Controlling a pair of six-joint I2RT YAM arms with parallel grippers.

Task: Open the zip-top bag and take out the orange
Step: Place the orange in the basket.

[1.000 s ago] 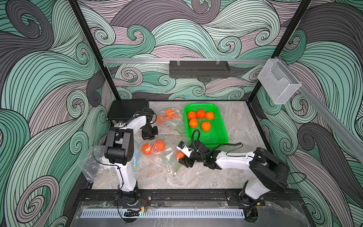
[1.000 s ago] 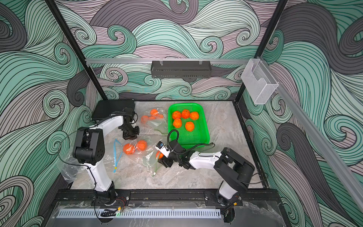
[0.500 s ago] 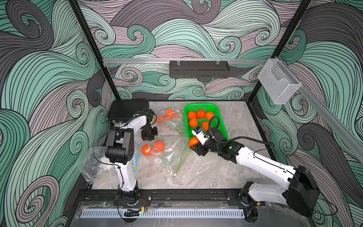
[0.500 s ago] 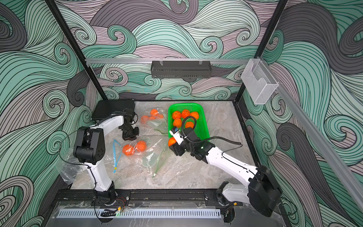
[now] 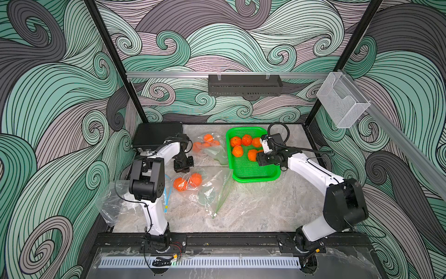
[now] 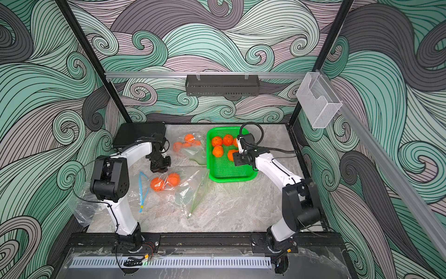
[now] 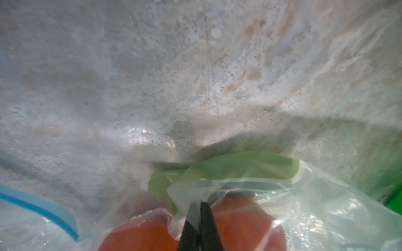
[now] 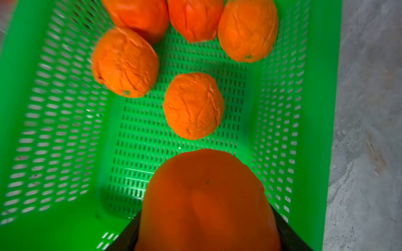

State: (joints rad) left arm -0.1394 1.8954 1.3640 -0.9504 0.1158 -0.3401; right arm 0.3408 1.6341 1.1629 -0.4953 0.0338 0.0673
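Orange (image 8: 206,202) is clamped between the right jaws, filling the gap between the two black fingers (image 8: 291,241), and is held over the floor of the green basket (image 8: 322,108). Beyond the tips of those jaws, five loose oranges (image 8: 193,106) lie in the basket. The left jaws are pressed together on a fold of clear film of the zip-top bag (image 7: 326,206), which rests on the marble surface (image 7: 152,65). Two bagged oranges (image 7: 245,221) sit one on each side of the left jaws. A green fold (image 7: 239,165) of the bag lies just past their tips.
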